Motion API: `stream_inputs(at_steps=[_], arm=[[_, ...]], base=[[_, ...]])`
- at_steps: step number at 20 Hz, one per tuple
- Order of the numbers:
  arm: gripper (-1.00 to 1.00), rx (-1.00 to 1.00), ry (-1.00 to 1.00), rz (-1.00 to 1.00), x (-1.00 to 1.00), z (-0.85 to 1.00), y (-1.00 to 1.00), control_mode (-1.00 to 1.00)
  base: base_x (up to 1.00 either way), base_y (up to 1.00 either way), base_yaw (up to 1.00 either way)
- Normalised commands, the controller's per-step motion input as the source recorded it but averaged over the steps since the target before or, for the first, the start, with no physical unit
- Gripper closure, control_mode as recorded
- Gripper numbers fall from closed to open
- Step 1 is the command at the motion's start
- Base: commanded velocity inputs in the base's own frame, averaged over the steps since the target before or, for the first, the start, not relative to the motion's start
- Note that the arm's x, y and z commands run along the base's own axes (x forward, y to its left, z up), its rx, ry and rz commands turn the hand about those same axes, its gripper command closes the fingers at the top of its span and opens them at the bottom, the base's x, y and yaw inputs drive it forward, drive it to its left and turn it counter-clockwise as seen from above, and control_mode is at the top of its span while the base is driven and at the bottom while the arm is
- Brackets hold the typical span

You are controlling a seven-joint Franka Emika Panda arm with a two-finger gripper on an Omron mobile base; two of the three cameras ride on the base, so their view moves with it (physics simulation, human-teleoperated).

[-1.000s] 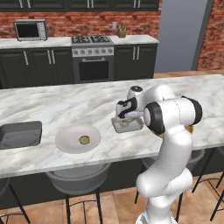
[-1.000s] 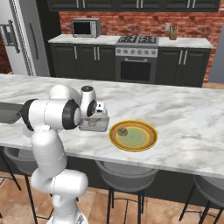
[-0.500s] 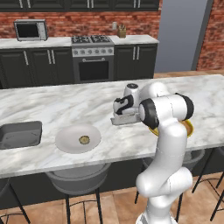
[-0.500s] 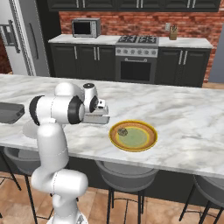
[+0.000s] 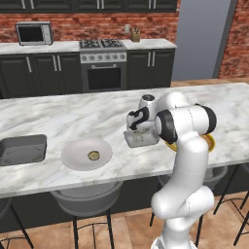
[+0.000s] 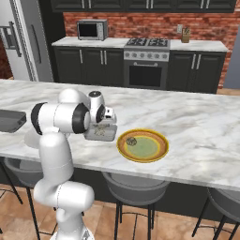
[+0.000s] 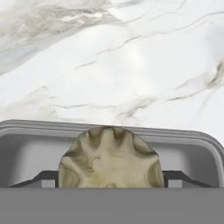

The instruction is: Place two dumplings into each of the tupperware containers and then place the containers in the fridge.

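We record the gripper (image 7: 111, 186) poised over a tupperware container (image 7: 26, 153) on the marble island counter (image 7: 131, 65), its fingers (image 7: 43, 178) spread wide, with a dumpling (image 7: 110, 157) lying between them inside the container, though we cannot tell whether they touch it

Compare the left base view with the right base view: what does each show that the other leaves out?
Left base view alone: a round white plate carrying one dumpling, and a fuller look at the dark grey tray at the counter's left.

Right base view alone: the fridge at far left, and a full look at the yellow-rimmed plate with a dumpling on it.

Both: the marble counter, the grey tupperware container under the gripper, plus the stove and microwave behind.
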Motion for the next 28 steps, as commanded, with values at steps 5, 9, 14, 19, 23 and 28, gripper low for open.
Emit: stream_inputs(at_steps=[5, 9, 14, 19, 23, 28], arm=[[1.00, 0.00, 0.00, 0.00, 0.00, -0.12, -0.37, -1.00], [1.00, 0.00, -0.08, -0.02, -0.12, 0.03, -0.36, -1.00], [1.00, 0.00, -0.01, -0.01, -0.26, 0.00, -0.21, -1.00], [1.00, 0.00, 0.06, -0.01, -0.27, 0.10, -0.16, -1.00], [-1.00, 0.00, 0.05, 0.00, 0.00, 0.00, 0.00, -1.00], [-1.00, 0.00, 0.02, 0.00, -0.06, 0.22, 0.00, -1.00]], base=[[0.00, 0.00, 0.00], [0.00, 0.00, 0.00], [0.00, 0.00, 0.00], [0.00, 0.00, 0.00], [0.00, 0.00, 0.00], [0.00, 0.00, 0.00]])
